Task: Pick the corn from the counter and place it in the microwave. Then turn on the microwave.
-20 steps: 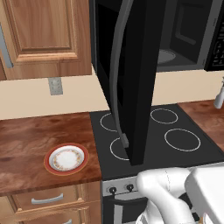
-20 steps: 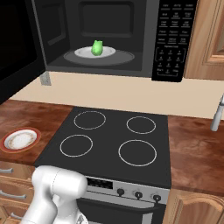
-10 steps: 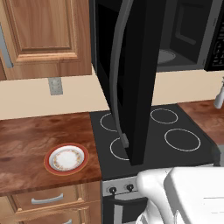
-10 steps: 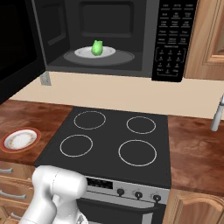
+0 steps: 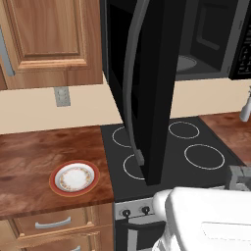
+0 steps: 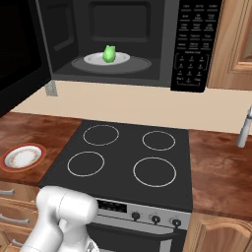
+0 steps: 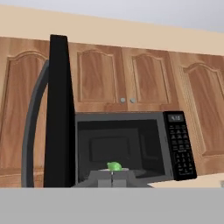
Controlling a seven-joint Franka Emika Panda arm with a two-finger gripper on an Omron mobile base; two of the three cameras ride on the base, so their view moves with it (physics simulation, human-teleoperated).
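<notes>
The plate sat at the left on the counter, beside the stovetop. The microwave hung above the stovetop with its door swung wide open to the left. The corn rested on the turntable inside the cavity. The button panel stood at the right. The claw, apparently low before the opening, was fully closed and held nothing.
</notes>
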